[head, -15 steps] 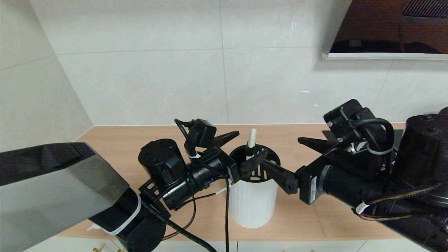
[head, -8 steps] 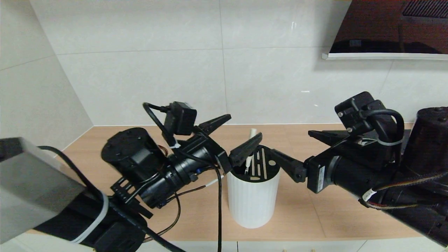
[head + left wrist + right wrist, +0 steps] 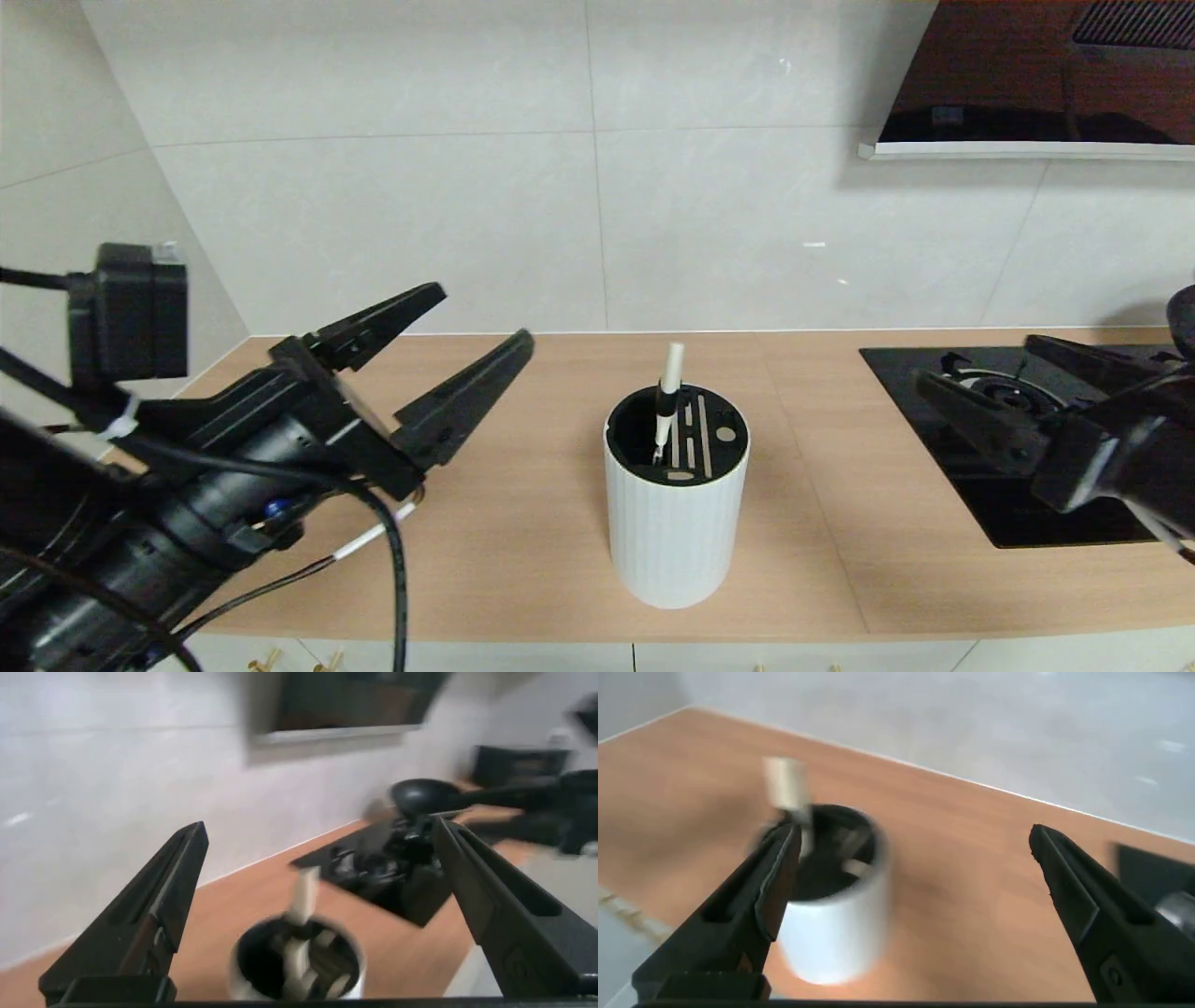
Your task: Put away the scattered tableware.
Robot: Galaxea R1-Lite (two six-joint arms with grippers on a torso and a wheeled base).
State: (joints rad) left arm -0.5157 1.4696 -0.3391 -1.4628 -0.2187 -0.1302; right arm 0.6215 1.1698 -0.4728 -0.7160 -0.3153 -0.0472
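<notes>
Worktop (image 3: 822, 560): light wood, running along a pale tiled wall.
Hob (image 3: 934, 373): black, set into the worktop's right part. The head view gives its burner grate. The left wrist view looks across it (image 3: 374, 859) and takes in a dark rounded vessel (image 3: 425, 793) on it, blurred.
Left gripper (image 3: 483, 315): held in the air over the left part of the worktop, well apart from the holder, fingers spread wide with nothing between them. Its own camera (image 3: 318, 826) frames the holder between the two fingers.
Right gripper (image 3: 976, 361): over the hob, fingers likewise wide apart and empty. Its own camera (image 3: 915, 831) sees the holder from the other side, beyond its fingers.
Holder (image 3: 674, 532): white ribbed cylinder with a black slotted top, upright mid-worktop, between the two grippers and touched by neither.
Utensil (image 3: 669, 383): upright in a slot of the holder, its pale handle sticking out above the rim. Both wrist views show the handle (image 3: 301, 896) (image 3: 787, 779) but blur it.
</notes>
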